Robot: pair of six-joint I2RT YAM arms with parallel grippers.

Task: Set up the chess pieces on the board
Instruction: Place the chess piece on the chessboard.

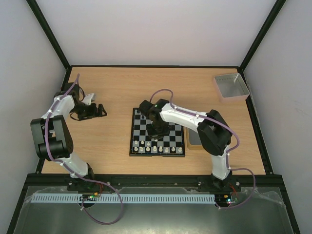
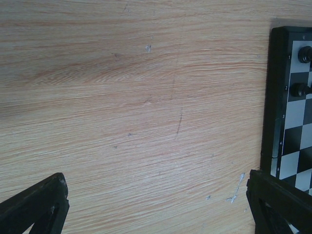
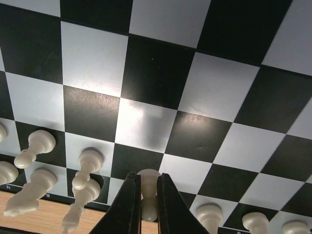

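The right gripper [image 3: 145, 176] pinches a white piece [image 3: 148, 204] low over the board [image 3: 156, 73], near rows (neighbours [image 3: 87, 168] crowd close); spreading fingers could topple them. The left gripper [image 2: 156, 204] hangs spread wide beside it.

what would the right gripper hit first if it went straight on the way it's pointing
The board. The right gripper points down at it, jaws shut on a white piece, so that piece would likely press into its square first; whether it already touches is unclear.
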